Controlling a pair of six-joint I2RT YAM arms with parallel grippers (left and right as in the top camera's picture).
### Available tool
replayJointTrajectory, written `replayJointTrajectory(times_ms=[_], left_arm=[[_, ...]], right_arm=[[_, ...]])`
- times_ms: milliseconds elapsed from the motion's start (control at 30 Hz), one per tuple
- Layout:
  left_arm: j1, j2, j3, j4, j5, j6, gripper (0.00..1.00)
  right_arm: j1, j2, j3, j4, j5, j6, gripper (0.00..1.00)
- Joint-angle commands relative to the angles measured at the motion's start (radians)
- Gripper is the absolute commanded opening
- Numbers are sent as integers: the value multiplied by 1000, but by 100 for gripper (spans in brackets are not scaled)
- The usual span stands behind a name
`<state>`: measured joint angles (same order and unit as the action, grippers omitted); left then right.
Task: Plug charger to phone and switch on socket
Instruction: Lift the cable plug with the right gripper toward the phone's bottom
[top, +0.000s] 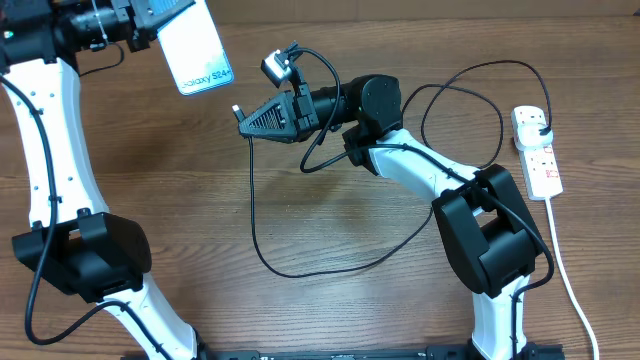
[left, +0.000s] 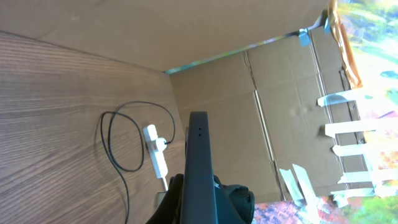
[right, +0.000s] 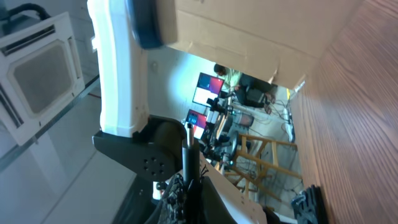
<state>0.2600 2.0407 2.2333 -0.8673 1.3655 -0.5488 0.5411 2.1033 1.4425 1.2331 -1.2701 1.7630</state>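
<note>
My left gripper (top: 150, 25) is shut on the phone (top: 195, 45) and holds it in the air at the far left, its light blue "Galaxy S24+" screen up. In the left wrist view the phone (left: 199, 168) shows edge-on between the fingers (left: 202, 193). My right gripper (top: 243, 122) points left, below and right of the phone, and is shut on the charger's connector end (top: 237, 110), seen as a black stem (right: 188, 155) in the right wrist view. The black cable (top: 255, 230) loops over the table to its plug head (top: 541, 127) in the white socket strip (top: 537, 160).
The socket strip lies at the right edge of the table, and its white cord (top: 565, 270) runs toward the front. It also shows in the left wrist view (left: 155, 152). A cardboard wall (left: 261, 112) stands behind the table. The left arm's white link (right: 121, 68) shows in the right wrist view.
</note>
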Motion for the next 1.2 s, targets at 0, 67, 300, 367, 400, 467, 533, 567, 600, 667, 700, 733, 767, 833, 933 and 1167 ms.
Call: replayJointTrajectory(times_ms=[0, 67, 300, 367, 400, 467, 533, 567, 600, 667, 700, 733, 767, 833, 933, 1167], left_arm=[[-32, -2, 12, 5, -17, -12, 4], [-43, -2, 12, 7, -37, -12, 4], [-65, -2, 12, 12, -68, 0, 4], [-71, -2, 12, 12, -68, 3, 4], [-73, -2, 12, 11, -68, 5, 4], [-77, -2, 12, 10, -66, 19, 4], [-79, -2, 12, 3, -64, 36, 4], [-80, -2, 12, 3, -64, 37, 4], [-84, -2, 12, 3, -64, 36, 4], [-92, -2, 12, 4, -65, 37, 4], [-96, -2, 12, 4, -65, 37, 4], [-98, -2, 12, 4, -65, 37, 4], [-101, -2, 12, 4, -65, 37, 4], [-105, -2, 12, 4, -64, 37, 4], [-105, -2, 12, -4, -65, 37, 4], [-105, -2, 12, -4, -65, 48, 4]], right_arm=[[-2, -6, 12, 44, 32, 25, 4], [-2, -6, 12, 45, 31, 25, 4], [-2, -6, 12, 45, 31, 20, 4], [-3, -6, 12, 46, 32, 20, 4], [-4, -6, 12, 47, 35, 19, 4], [-6, -6, 12, 47, 39, 17, 4], [-7, -6, 12, 47, 40, 17, 4], [-7, -6, 12, 47, 40, 16, 4], [-7, -6, 12, 47, 42, 13, 4], [-8, -6, 12, 46, 46, 10, 4], [-8, -6, 12, 46, 49, 9, 4], [-10, -6, 12, 46, 50, 10, 4], [-12, -6, 12, 46, 51, 9, 4], [-16, -6, 12, 46, 50, 9, 4], [-23, -6, 12, 47, 50, 9, 4], [-38, -6, 12, 46, 50, -6, 4]])
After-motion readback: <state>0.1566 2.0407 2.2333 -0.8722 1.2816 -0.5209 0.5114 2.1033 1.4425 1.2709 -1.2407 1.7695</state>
